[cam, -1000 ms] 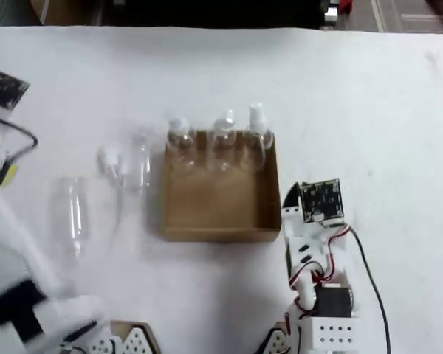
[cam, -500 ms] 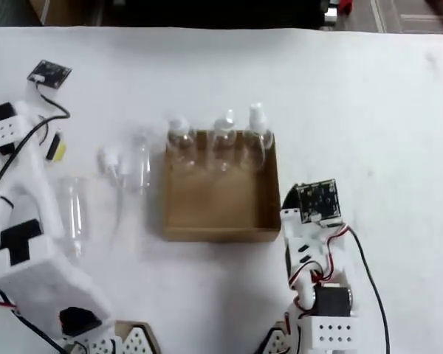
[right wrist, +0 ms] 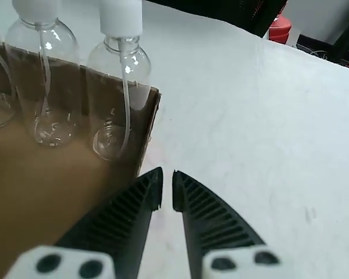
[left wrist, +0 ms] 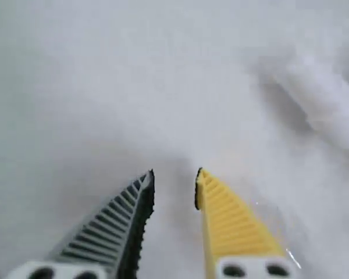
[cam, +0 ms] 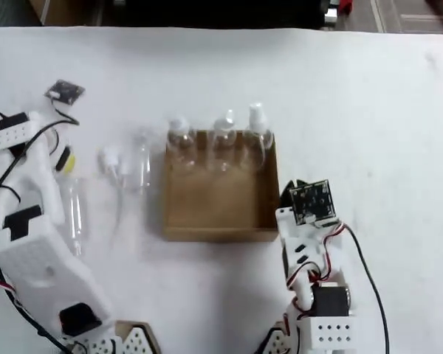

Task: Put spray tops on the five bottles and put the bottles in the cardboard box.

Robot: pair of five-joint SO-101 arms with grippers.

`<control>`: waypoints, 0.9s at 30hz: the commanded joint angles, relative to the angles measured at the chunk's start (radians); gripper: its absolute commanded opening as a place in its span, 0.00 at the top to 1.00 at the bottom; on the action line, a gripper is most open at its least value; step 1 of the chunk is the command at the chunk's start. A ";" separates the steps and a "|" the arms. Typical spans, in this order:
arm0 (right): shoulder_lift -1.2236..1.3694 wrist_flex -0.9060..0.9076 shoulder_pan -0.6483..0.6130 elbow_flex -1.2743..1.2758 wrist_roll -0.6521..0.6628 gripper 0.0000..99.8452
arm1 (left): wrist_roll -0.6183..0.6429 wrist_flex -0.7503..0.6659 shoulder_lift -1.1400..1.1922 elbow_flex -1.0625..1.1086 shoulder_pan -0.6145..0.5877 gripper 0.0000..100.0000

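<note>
Hands empty: left hand (left wrist: 174, 189) slightly apart; right hand (right wrist: 167, 189) nearly together beside cardboard box (right wrist: 58, 174).

Here's a setup that looks like a robotics lab: a wide white worktop (cam: 384, 103) with two small arms at its near edge, the left arm (cam: 37, 258) and the right arm (cam: 321, 324), both built from plain white printed parts. There's a bare circuit board (cam: 314, 200) on the right arm's wrist and loose wires (cam: 319, 274) trailing (no covers over them). Past the far edge lie grey floor (cam: 417, 15) with pale lines and a red object (right wrist: 282, 28) too distant to identify.
</note>
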 commanded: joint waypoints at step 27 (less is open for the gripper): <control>-0.012 -0.022 -0.012 0.009 0.012 0.98 | -0.964 0.540 -0.432 -0.026 -0.564 0.94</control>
